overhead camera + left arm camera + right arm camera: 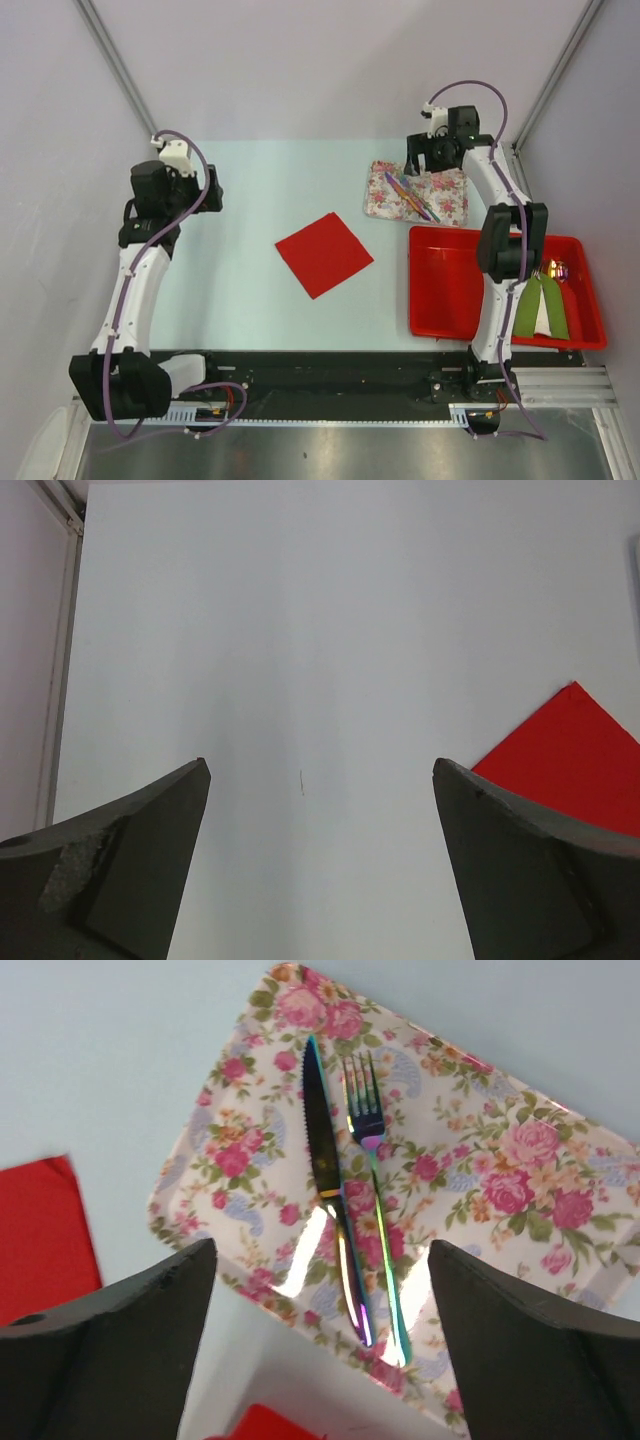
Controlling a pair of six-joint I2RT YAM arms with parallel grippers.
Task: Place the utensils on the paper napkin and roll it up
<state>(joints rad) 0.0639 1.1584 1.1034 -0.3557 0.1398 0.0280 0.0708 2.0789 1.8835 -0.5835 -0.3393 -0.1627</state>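
Observation:
The red paper napkin (323, 254) lies flat on the table's middle; a corner shows in the left wrist view (570, 755) and an edge in the right wrist view (40, 1230). An iridescent knife (333, 1190) and fork (378, 1195) lie side by side on the floral tray (440, 200); from above they show as slim purple pieces (410, 196). My right gripper (320, 1260) is open above the tray, near its back edge. My left gripper (320, 770) is open and empty over bare table, left of the napkin.
A red tray (450, 285) stands at the right near edge, holding green napkin rolls (540, 305) and a shiny piece (556, 270). White walls and metal frame rails enclose the table at back and sides.

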